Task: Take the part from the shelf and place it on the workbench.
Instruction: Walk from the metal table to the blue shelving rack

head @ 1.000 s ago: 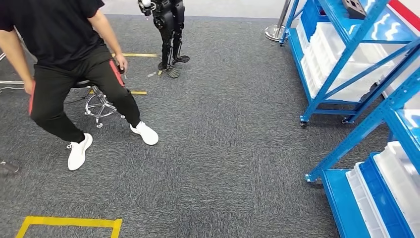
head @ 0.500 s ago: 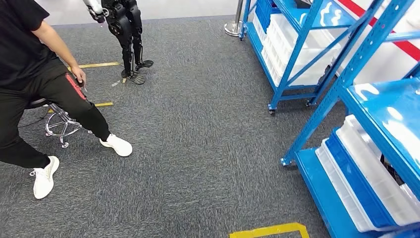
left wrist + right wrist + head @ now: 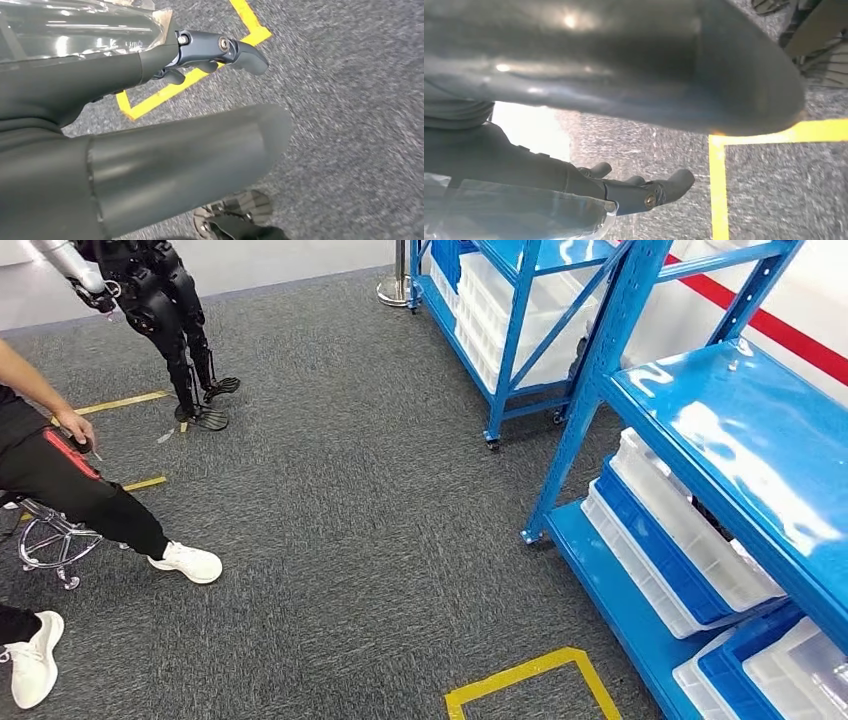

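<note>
My view has swung right: the blue shelf [image 3: 700, 440] now nearer, the seated person [image 3: 60, 490] at the left edge. My left hand [image 3: 150, 150] and right hand [image 3: 624, 100] hang over carpet, fingers [image 3: 240, 52] loosely spread, holding nothing.

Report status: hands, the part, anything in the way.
Both hands empty, hanging over carpet: left hand, right hand. Part not identifiable; blue shelf at right with white bins. Seated person at left, clear of the shelf.

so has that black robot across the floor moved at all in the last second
No. The black robot has its feet by the same end of the yellow tape line as before. The whole view slid because the camera turned toward the blue shelf.
</note>
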{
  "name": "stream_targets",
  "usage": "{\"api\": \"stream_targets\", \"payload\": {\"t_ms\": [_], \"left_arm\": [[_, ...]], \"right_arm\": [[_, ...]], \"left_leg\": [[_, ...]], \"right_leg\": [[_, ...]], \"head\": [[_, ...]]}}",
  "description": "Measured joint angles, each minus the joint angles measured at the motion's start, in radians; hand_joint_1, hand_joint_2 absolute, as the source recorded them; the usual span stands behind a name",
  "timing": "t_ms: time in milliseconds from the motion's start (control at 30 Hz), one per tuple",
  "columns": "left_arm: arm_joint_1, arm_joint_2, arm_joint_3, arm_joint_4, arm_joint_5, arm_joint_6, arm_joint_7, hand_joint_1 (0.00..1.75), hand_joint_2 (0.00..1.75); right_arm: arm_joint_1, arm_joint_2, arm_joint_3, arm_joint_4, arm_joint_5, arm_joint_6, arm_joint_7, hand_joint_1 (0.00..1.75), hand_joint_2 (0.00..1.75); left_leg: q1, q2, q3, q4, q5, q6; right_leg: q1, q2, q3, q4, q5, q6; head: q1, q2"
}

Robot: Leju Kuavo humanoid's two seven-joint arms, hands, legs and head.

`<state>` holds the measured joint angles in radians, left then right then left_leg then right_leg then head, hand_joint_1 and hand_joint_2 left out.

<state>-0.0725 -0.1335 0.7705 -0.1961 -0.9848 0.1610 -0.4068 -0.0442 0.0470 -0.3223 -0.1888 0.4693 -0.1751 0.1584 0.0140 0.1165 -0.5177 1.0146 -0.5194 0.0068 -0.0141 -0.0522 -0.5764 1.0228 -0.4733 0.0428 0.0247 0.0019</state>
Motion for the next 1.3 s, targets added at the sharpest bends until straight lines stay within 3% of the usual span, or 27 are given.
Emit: {"api": "stream_targets", "payload": {"t_ms": [33, 100, 167, 233, 267, 300, 333, 400, 467, 533, 600, 667, 733, 767, 800, 833, 900, 967, 1033, 1100, 1167, 1200, 1233, 1300], "left_arm": [[-0.002, -0.001, 0.0, 0.0, 0.0, -0.001, 0.0, 0.0, 0.0], [-0.005, -0.002, 0.0, 0.0, -0.001, -0.002, -0.001, 0.0, 0.0], [-0.003, -0.002, 0.0, 0.0, -0.004, -0.003, 0.002, 0.0, 0.0], [0.0, -0.002, 0.0, 0.0, -0.008, -0.004, 0.006, 0.0, 0.0], [0.0, -0.002, 0.0, 0.0, -0.009, -0.004, 0.008, 0.0, 0.0], [0.0, -0.002, 0.0, 0.0, -0.009, -0.004, 0.009, 0.0, 0.0], [0.0, -0.002, 0.0, 0.0, -0.009, -0.004, 0.01, 0.0, 0.0], [0.0, -0.002, 0.0, 0.0, -0.01, -0.003, 0.011, 0.0, 0.0], [-0.002, -0.002, 0.0, 0.0, -0.01, -0.003, 0.014, 0.0, 0.0], [-0.005, -0.003, 0.0, 0.0, -0.01, -0.003, 0.017, 0.0, 0.0], [-0.008, -0.006, 0.0, 0.0, -0.011, -0.003, 0.017, 0.0, 0.0], [-0.009, -0.008, 0.0, 0.0, -0.011, -0.003, 0.017, 0.0, 0.0], [-0.009, -0.009, 0.0, 0.0, -0.011, -0.003, 0.017, 0.0, 0.0], [-0.009, -0.009, 0.0, 0.0, -0.011, -0.004, 0.017, 0.0, 0.0], [-0.01, -0.009, 0.0, 0.0, -0.011, -0.007, 0.017, 0.0, 0.0], [-0.01, -0.01, 0.0, 0.0, -0.011, -0.01, 0.017, 0.0, 0.0], [-0.01, -0.01, 0.0, 0.0, -0.011, -0.019, 0.017, 0.0, 0.0], [-0.01, -0.009, 0.0, 0.0, -0.01, -0.022, 0.018, 0.0, 0.0], [-0.013, -0.01, 0.0, 0.0, -0.01, -0.023, 0.018, 0.0, 0.0], [-0.016, -0.012, 0.0, 0.0, -0.01, -0.023, 0.018, 0.0, 0.0], [-0.016, -0.012, 0.0, 0.0, -0.01, -0.023, 0.02, 0.0, 0.0], [-0.015, -0.012, 0.0, 0.0, -0.01, -0.024, 0.022, 0.0, 0.0], [-0.013, -0.013, 0.0, 0.0, -0.01, -0.024, 0.024, 0.0, 0.0], [-0.011, -0.013, 0.0, 0.0, -0.01, -0.024, 0.027, 0.0, 0.0]], "right_arm": [[0.001, 0.0, 0.0, 0.0, -0.001, 0.0, 0.0, 0.0, 0.0], [0.001, -0.002, -0.001, 0.0, -0.003, 0.0, 0.0, 0.0, 0.0], [0.0, -0.002, -0.002, 0.0, -0.004, 0.001, -0.001, 0.0, 0.0], [0.0, -0.002, -0.004, 0.0, -0.005, 0.002, -0.001, 0.0, 0.0], [0.0, -0.002, -0.005, 0.0, -0.004, 0.002, -0.001, 0.0, 0.0], [0.0, -0.002, -0.007, 0.0, -0.004, 0.003, -0.002, 0.0, 0.0], [0.0, -0.002, -0.008, 0.0, -0.004, 0.004, -0.002, 0.0, 0.0], [-0.001, -0.002, -0.009, 0.0, -0.003, 0.005, -0.002, 0.0, 0.0], [-0.003, -0.001, -0.01, 0.0, 0.0, 0.006, -0.002, 0.0, 0.0], [-0.001, -0.002, -0.012, 0.0, 0.004, 0.007, -0.001, 0.0, 0.0], [-0.001, -0.003, -0.015, 0.0, 0.007, 0.007, 0.0, 0.0, 0.0], [-0.003, -0.002, -0.018, 0.0, 0.008, 0.007, 0.0, 0.0, 0.0], [-0.004, -0.003, -0.018, 0.0, 0.009, 0.007, 0.001, 0.0, 0.0], [-0.003, -0.003, -0.019, 0.0, 0.009, 0.007, 0.001, 0.0, 0.0], [-0.001, -0.003, -0.019, 0.0, 0.009, 0.007, 0.001, 0.0, 0.0], [0.0, -0.004, -0.019, 0.0, 0.008, 0.007, 0.001, 0.0, 0.0], [-0.002, -0.003, -0.02, 0.0, 0.008, 0.007, 0.001, 0.0, 0.0], [-0.005, -0.002, -0.02, 0.0, 0.008, 0.007, 0.0, 0.0, 0.0], [-0.005, -0.004, -0.022, 0.0, 0.008, 0.007, 0.0, 0.0, 0.0], [-0.005, -0.004, -0.023, 0.0, 0.008, 0.007, 0.0, 0.0, 0.0], [-0.006, -0.005, -0.023, 0.0, 0.009, 0.007, 0.0, 0.0, 0.0], [-0.006, -0.006, -0.023, 0.0, 0.009, 0.007, 0.0, 0.0, 0.0], [-0.006, -0.007, -0.023, 0.0, 0.009, 0.007, 0.0, 0.0, 0.0], [-0.005, -0.007, -0.023, 0.0, 0.01, 0.007, 0.0, 0.0, 0.0]], "left_leg": [[0.004, -0.003, 0.003, 0.002, -0.004, -0.007], [0.01, -0.045, -0.011, 0.045, -0.04, -0.014], [0.012, -0.098, -0.064, 0.16, -0.107, -0.013], [0.012, -0.114, -0.117, 0.26, -0.141, -0.011], [0.012, -0.117, -0.124, 0.267, -0.129, -0.009], [0.012, -0.121, -0.113, 0.236, -0.099, -0.006], [0.012, -0.131, -0.089, 0.178, -0.059, -0.002], [0.013, -0.18, -0.041, 0.064, -0.005, 0.004], [0.008, -0.205, -0.025, 0.021, 0.005, 0.01], [0.002, -0.181, -0.021, 0.011, 0.012, 0.022], [0.001, -0.155, -0.015, -0.006, 0.022, 0.037], [-0.001, -0.125, -0.012, -0.014, 0.027, 0.045], [-0.003, -0.093, -0.013, -0.014, 0.026, 0.046], [-0.003, -0.079, -0.014, -0.014, 0.025, 0.045], [-0.003, -0.066, -0.013, -0.014, 0.024, 0.043], [-0.002, -0.054, -0.012, -0.014, 0.022, 0.04], [-0.004, -0.033, -0.004, -0.011, 0.014, 0.028], [-0.009, -0.013, 0.006, -0.011, 0.005, 0.014], [-0.006, 0.005, 0.017, -0.013, -0.002, 0.001], [0.003, -0.023, 0.015, 0.011, -0.025, -0.01], [0.007, -0.084, -0.029, 0.11, -0.086, -0.013], [0.007, -0.102, -0.061, 0.173, -0.118, -0.013], [0.007, -0.112, -0.094, 0.235, -0.143, -0.013], [0.007, -0.117, -0.126, 0.281, -0.139, -0.011]], "right_leg": [[-0.003, 0.01, 0.001, -0.002, 0.001, -0.009], [-0.01, 0.031, 0.006, -0.007, 0.006, -0.026], [-0.009, 0.052, 0.006, -0.008, 0.01, -0.039], [-0.001, 0.079, 0.005, -0.008, 0.011, -0.043], [0.001, 0.093, 0.005, -0.007, 0.01, -0.043], [0.002, 0.107, 0.007, -0.006, 0.011, -0.043], [0.003, 0.12, 0.009, -0.006, 0.011, -0.043], [0.005, 0.145, 0.007, -0.002, 0.011, -0.039], [0.004, 0.166, -0.003, -0.001, 0.014, -0.028], [0.0, 0.181, -0.015, -0.001, 0.019, -0.013], [0.001, 0.143, -0.038, 0.034, 0.001, -0.008], [0.002, 0.087, -0.091, 0.139, -0.05, -0.012], [-0.002, 0.07, -0.145, 0.248, -0.092, -0.009], [-0.005, 0.066, -0.15, 0.262, -0.093, -0.001], [-0.009, 0.061, -0.135, 0.237, -0.08, 0.009], [-0.014, 0.048, -0.1, 0.175, -0.058, 0.021], [-0.016, -0.004, -0.024, 0.043, -0.016, 0.03], [-0.009, -0.032, 0.005, -0.007, 0.0, 0.017], [-0.008, -0.008, 0.004, -0.008, 0.003, -0.002], [-0.014, 0.014, 0.008, -0.013, 0.006, -0.017], [-0.015, 0.035, 0.012, -0.015, 0.009, -0.031], [-0.013, 0.046, 0.01, -0.014, 0.01, -0.036], [-0.01, 0.058, 0.01, -0.014, 0.01, -0.039], [-0.006, 0.084, 0.01, -0.014, 0.011, -0.04]], "head": [[-0.001, 0.0], [-0.005, 0.0], [-0.009, 0.0], [-0.009, 0.0], [-0.009, 0.0], [-0.009, 0.0], [-0.009, 0.0], [-0.008, 0.0], [-0.008, 0.0], [-0.008, 0.0], [-0.005, 0.0], [0.0, 0.0], [0.002, 0.0], [0.002, 0.0], [0.002, 0.0], [0.002, 0.0], [0.002, 0.0], [0.0, 0.0], [-0.004, 0.0], [-0.006, 0.0], [-0.01, 0.0], [-0.01, 0.0], [-0.01, 0.0], [-0.01, 0.0]]}}
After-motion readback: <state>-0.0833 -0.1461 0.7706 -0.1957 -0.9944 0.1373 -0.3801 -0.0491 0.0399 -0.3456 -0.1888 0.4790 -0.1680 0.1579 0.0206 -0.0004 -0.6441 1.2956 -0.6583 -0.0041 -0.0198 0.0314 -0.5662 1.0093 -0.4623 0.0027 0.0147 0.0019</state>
